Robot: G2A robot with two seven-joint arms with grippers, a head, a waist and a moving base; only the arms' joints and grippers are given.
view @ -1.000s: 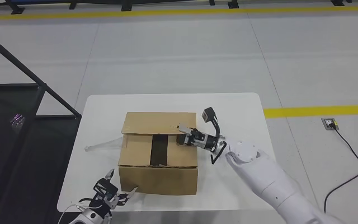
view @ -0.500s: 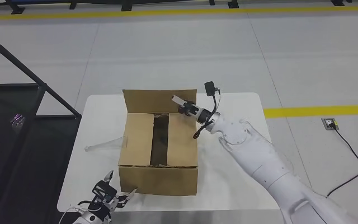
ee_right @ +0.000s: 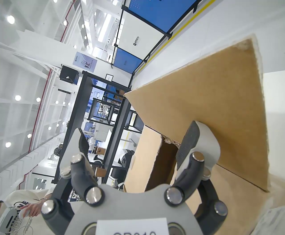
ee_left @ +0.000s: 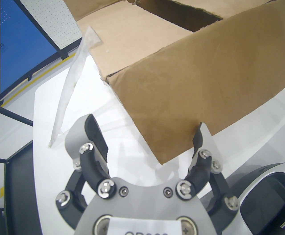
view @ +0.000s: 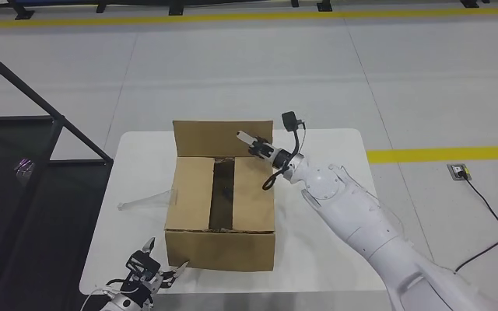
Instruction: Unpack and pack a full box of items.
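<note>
White desk (view: 327, 155) on pale workshop floor. Left of box (view: 222, 241): loose tape strip (view: 144, 202). At box's near corner: left claw (ee_left: 144, 126), spread, empty. Box mid-desk, far flap (view: 210, 138) upright, right claw (ee_right: 137, 131) spread against it. Likely opening stage; next, folding back remaining flaps (view: 191, 194).

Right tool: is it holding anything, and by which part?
Nothing is held. The right tool is open, with one finger against the raised cardboard flap.

This is a large industrial test hall, with a pale glossy floor (view: 233, 70) marked by yellow lane stripes (view: 432, 154) and round lamps (ee_right: 17, 98) in a high white ceiling. Blue-and-white partition panels (ee_right: 155, 13) and black metal racks (ee_right: 76, 111) stand around it.
</note>
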